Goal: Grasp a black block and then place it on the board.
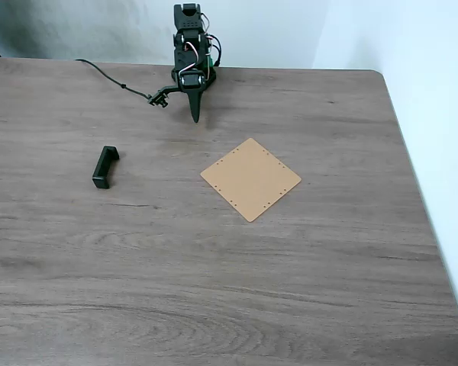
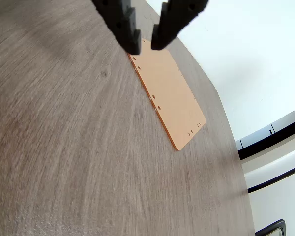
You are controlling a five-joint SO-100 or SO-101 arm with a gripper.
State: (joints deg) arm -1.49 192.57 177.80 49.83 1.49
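**Count on the table**

One black block (image 1: pixel 105 167) lies well apart from the jaws, to their left in the fixed view. One board (image 1: pixel 250 179) lies beyond the jaws in the wrist view. One gripper (image 2: pixel 145 45) and one table (image 1: pixel 214 290) are present.

Matt tan board (image 1: pixel 250 179) on wood-grain table (image 1: pixel 214 267)

The table (image 1: pixel 214 290) is showing grey-brown wood grain with darker streaks. The board (image 1: pixel 251 179) is showing plain tan, orange-tinted in the wrist view, with small dark holes dotting its edges. At 9 o'clock from it, the block (image 1: pixel 104 167) is showing solid black. The gripper (image 2: pixel 145 45) is appearing black; the arm (image 1: pixel 191 53) is carrying red and white wires.
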